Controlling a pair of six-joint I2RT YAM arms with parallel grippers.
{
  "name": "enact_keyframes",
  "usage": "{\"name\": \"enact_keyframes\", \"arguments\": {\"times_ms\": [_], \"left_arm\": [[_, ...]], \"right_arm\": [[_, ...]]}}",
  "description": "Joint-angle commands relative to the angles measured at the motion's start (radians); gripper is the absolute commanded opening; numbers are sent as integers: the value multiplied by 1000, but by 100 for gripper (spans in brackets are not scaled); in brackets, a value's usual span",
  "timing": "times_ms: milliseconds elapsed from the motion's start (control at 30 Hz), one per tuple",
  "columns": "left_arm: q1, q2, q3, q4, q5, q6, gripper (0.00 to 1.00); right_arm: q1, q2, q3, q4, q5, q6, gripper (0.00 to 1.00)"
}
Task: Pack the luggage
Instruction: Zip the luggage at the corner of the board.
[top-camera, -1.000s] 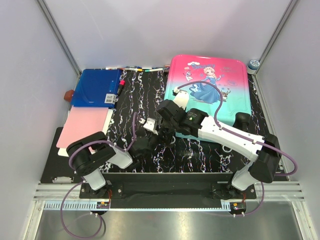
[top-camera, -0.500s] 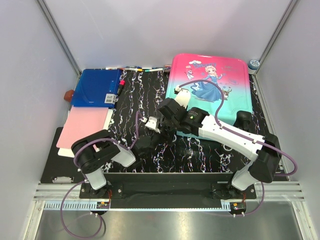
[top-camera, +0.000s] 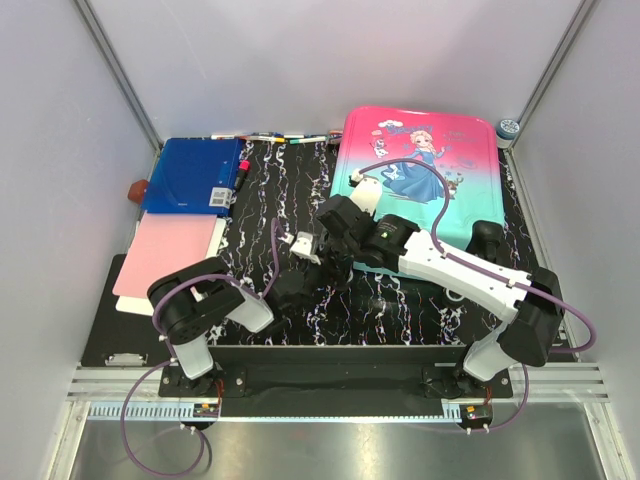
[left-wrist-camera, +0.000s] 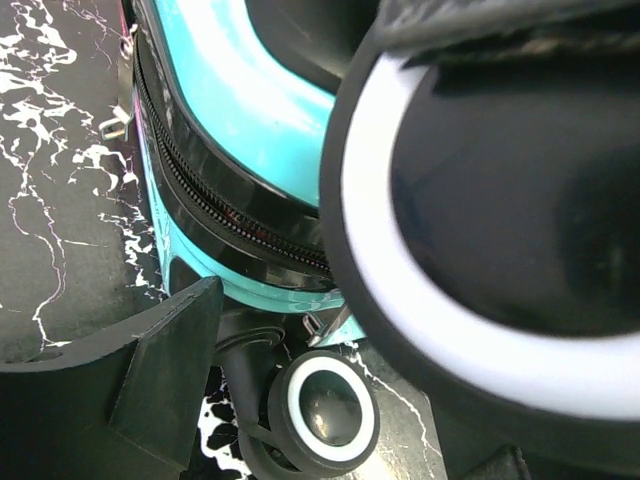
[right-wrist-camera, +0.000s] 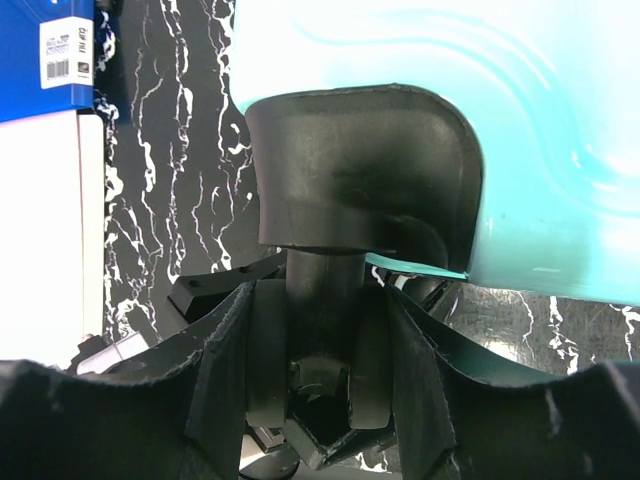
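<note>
The luggage lies flat and closed at the back right, its pink-to-teal shell with the princess print facing up. My right gripper is at its near left corner. In the right wrist view this gripper is shut on the black twin caster wheel, one finger on each side. My left gripper sits just left of that corner and is open. The left wrist view shows its left finger, the teal edge with the black zipper line, a small wheel and a large, close wheel.
A blue folder lies at the back left with a red marker on its edge. A pink sheet is in front of it. Several pens line the back edge, and a tape roll sits in the far right corner. Grey walls enclose the table.
My left gripper has edged right, closer to the suitcase corner, and its arm has shifted a little. The right gripper keeps its hold on the wheel.
</note>
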Motion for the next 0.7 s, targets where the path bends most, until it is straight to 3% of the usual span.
{"name": "enact_keyframes", "arguments": {"times_ms": [0,233,500,667], "left_arm": [[42,9,48,161,-54,-99,80],[82,35,59,175,4,-148,75],[91,38,51,221,18,-117,37],[97,35,48,264,32,-97,24]], "right_arm": [[39,-117,50,235,-79,26,0],[38,-123,35,249,-81,25,0],[39,-132,19,258,-82,26,0],[39,-132,15,259,-81,26,0]]}}
